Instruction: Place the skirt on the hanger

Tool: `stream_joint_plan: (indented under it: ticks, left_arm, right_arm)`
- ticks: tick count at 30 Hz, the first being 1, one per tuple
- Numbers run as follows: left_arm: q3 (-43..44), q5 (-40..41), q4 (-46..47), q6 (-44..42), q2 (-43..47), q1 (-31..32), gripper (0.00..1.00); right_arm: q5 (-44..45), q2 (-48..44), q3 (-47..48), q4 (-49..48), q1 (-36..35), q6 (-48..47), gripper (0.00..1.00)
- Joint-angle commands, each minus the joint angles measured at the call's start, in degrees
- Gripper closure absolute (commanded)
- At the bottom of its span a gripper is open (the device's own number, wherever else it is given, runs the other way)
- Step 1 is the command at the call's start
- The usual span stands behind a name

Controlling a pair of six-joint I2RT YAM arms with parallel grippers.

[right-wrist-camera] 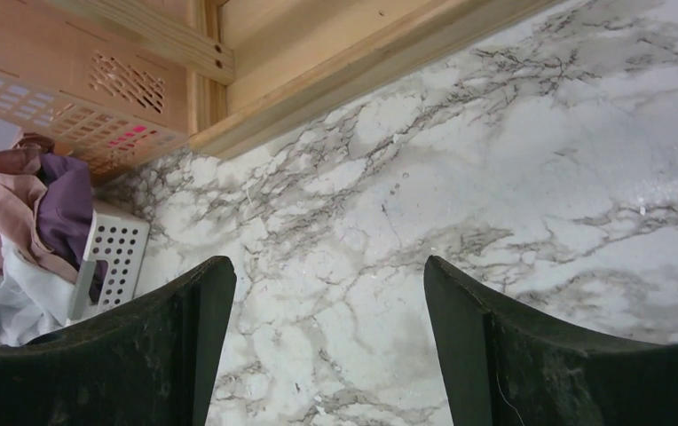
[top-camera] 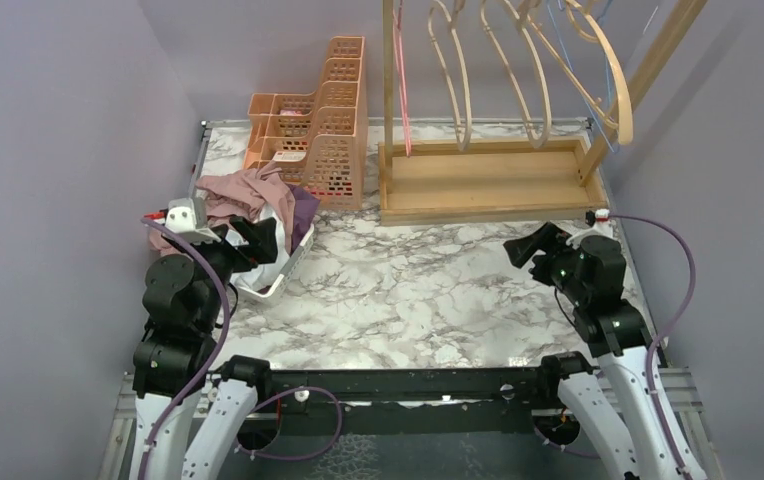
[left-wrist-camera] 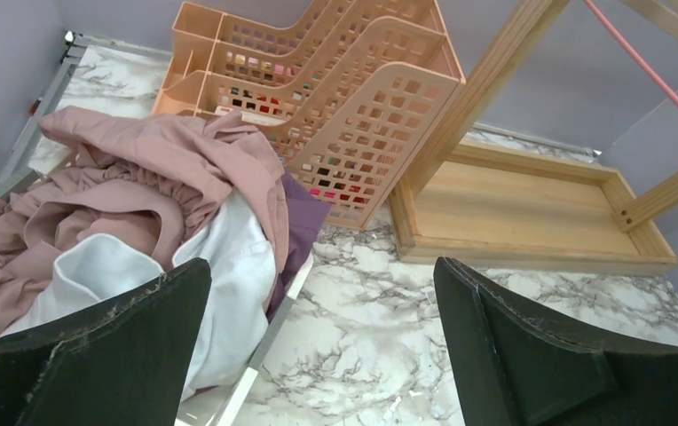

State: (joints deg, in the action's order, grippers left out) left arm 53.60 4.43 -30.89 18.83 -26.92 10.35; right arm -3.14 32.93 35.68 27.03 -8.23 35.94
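Two empty, wide-spread tools: left end effector (left-wrist-camera: 322,271) poised by basket (top-camera: 280,280) for first grab, right end effector (right-wrist-camera: 328,266) over counter (right-wrist-camera: 513,133). Skirt (left-wrist-camera: 131,160), probably the pink heap, bunched inside basket.

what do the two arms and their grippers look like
Both the left arm and right arm have black joint housings above white lower links, each trailed by a purple cable. The left gripper and right gripper carry broad black wedge fingers with scuffed edges.
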Motion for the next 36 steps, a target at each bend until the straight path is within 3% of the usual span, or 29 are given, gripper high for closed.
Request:
stream_joint_plan:
  ticks: [1, 9, 13, 16, 21, 24, 36]
  left_arm:
    - [-2.8, 0.8, -2.4, 0.1, 3.6, 0.5, 0.01]
    - [-4.7, 4.9, -4.1, 2.8, 4.4, 0.5, 0.01]
    - [-2.4, 7.3, -7.6, 8.8, -4.5, 0.5, 0.01]
    - [-0.2, 14.5, -13.9, 15.9, -13.4, 0.6, 0.02]
    - [3.2, 21.5, -20.1, 20.6, -24.6, -0.8, 0.17]
    - [3.2, 25.3, -22.2, 21.0, -25.9, -2.2, 0.26]
    - [0.8, 28.2, -16.7, 13.9, -33.0, -10.2, 0.29]
  right_arm:
    - [0.1, -3.9, 1.7, 10.3, 0.1, -0.4, 0.17]
    - [-3.6, -2.9, 3.9, 11.4, 0.1, 1.2, 0.17]
    - [-3.0, 1.2, 6.0, 14.1, 0.1, 1.6, 0.19]
    - [-3.1, 2.3, 5.8, 13.5, 0.1, 2.5, 0.19]
    - [-5.5, 2.5, 5.1, 10.7, 0.1, 2.2, 0.2]
    - [-7.5, 2.8, 4.9, 10.2, 0.1, 2.3, 0.2]
    - [-12.2, 2.8, 4.0, 8.0, 0.1, 2.8, 0.21]
